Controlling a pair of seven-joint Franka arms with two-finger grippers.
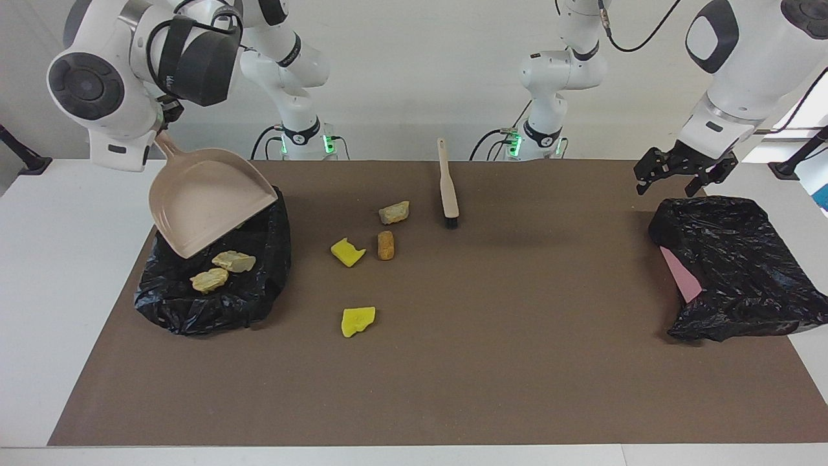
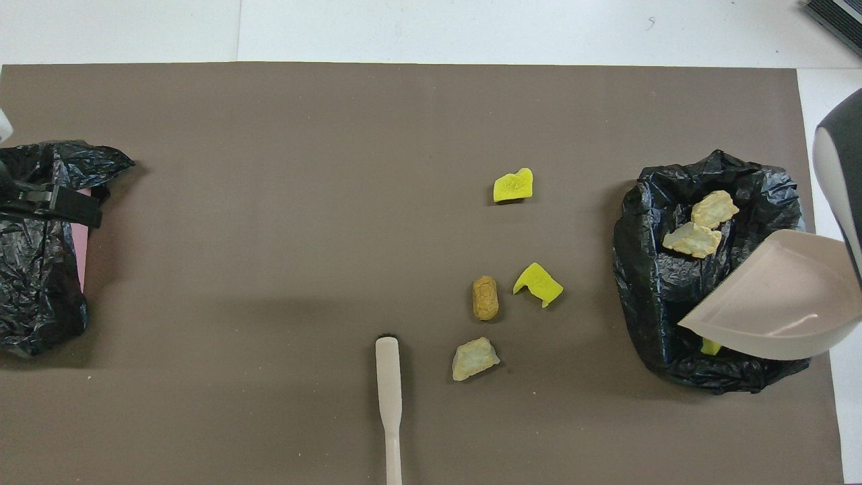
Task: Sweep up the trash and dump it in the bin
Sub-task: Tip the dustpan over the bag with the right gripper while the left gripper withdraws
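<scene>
- Progress, judging by the layout: approx. halfway. Three bits of trash are sitting in the bin at the right arm's end of the table: two tan lumps in plain sight, plus a yellow sliver peeking out under the dustpan's lip in the overhead view.
- Four scraps are lying on the mat w/ work left: a pale crusty lump, an orange-brown nugget, a notched yellow sponge chunk and a second yellow chunk farthest from the robots.
- Right gripper is clamping the dustpan by its handle, pan tilting mouth-down over the bin; the pan looks empty, though its inside is only partly readable.
- Left gripper is hanging w/ fingers spread, holding nothing, over the edge of a second black bag w/ a pink thing showing.
- Brush is lying unheld near the robots, bristles toward the scraps.
- Materials: bin liner is crinkly, glossy plastic; dustpan is smooth beige, rigid, scoop-shaped; sponges look soft and porous; lumps rough, irregular; mat is matte brown, fine-grained.
</scene>
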